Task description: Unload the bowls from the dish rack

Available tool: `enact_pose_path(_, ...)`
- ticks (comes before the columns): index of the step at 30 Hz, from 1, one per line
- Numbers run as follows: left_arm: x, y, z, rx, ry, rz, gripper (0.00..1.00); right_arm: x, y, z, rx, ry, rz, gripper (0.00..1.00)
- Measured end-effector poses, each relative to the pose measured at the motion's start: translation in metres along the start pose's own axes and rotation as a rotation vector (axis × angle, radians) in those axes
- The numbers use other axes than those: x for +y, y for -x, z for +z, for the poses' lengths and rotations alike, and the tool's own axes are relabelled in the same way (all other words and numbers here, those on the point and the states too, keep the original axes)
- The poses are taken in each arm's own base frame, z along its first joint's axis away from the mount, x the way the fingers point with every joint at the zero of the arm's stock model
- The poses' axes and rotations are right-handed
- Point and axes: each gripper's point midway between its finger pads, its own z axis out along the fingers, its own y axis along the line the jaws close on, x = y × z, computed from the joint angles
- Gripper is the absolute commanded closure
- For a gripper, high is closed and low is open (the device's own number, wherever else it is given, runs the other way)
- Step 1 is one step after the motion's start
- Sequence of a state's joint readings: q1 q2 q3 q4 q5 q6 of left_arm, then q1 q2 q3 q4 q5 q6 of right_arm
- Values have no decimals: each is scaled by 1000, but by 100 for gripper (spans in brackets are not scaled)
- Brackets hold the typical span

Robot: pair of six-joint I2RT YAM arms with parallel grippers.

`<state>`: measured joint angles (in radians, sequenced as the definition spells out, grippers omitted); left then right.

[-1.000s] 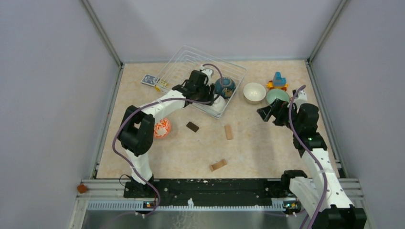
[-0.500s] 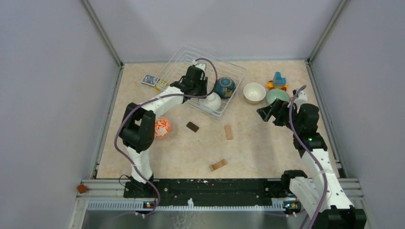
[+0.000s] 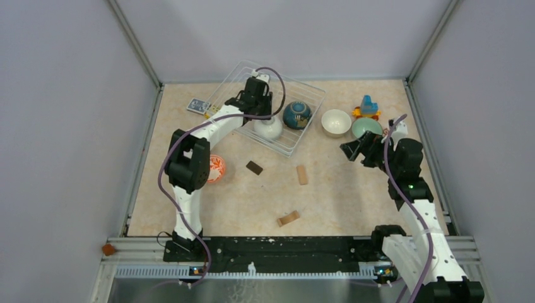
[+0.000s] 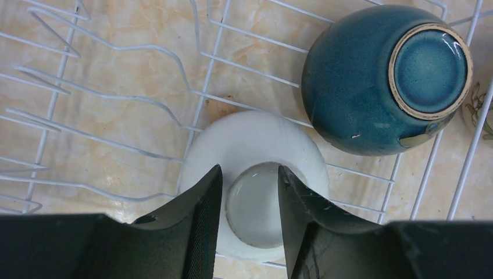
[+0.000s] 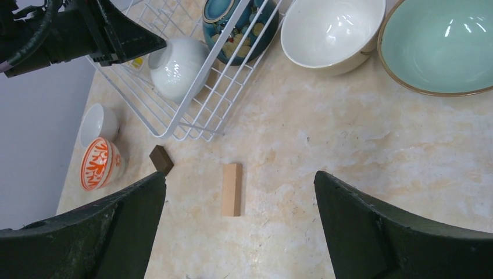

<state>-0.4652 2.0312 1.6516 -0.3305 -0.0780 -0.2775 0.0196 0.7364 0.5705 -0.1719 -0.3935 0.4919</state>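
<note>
The white wire dish rack [image 3: 240, 82] stands at the back of the table. My left gripper [image 3: 255, 104] is inside it, partly open over the foot ring of an upside-down white bowl [image 3: 269, 128]. In the left wrist view my left gripper [image 4: 250, 171] has its fingers parted over that white bowl's base. The dark blue bowl [image 3: 296, 115] lies upside down beside it in the rack [image 4: 204, 93]. On the table are a beige bowl [image 3: 335, 122], a mint green bowl [image 3: 366, 128], an orange-patterned bowl [image 3: 216, 168] and a second white bowl [image 5: 99, 122]. My right gripper [image 3: 353, 149] is open and empty.
A blue and orange toy [image 3: 367, 106] sits at the back right and a card [image 3: 198, 105] left of the rack. A dark block [image 3: 254, 167] and two wooden blocks [image 3: 302, 174] [image 3: 288, 218] lie mid-table. My left arm covers part of the orange-patterned bowl.
My left gripper has moved back and left inside the rack, and the white bowl has moved with it. The right arm has stayed in place.
</note>
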Motion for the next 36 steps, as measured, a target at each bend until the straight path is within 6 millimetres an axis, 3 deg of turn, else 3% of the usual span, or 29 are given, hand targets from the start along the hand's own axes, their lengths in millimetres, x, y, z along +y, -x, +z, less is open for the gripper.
enact_pose_path(3, -5, -2, -2, 16, -39, 18, 30, 1, 0, -1, 0, 0, 1, 4)
enact_pose_path(7, -20, -3, -21, 28, -135, 35, 19, 1, 1, 0, 17, -6, 14, 5)
enact_pose_path(16, -48, 32, -118, -146, -319, -8, 8, 20, -2, 16, 96, -15, 36, 10)
enact_pose_path(21, -50, 20, -152, -206, -376, -58, 4, 41, -1, 27, 118, -2, 9, 10)
enact_pose_path(26, -46, 12, -148, -178, -358, -46, 1, 40, -7, 34, 138, -27, 9, 10)
enact_pose_path(32, -42, 16, -119, -102, -304, 23, 2, 36, -12, 39, 154, -48, 16, 15)
enact_pose_path(36, -36, 5, -103, -50, -269, 26, 24, 41, -14, 52, 192, -48, 14, 19)
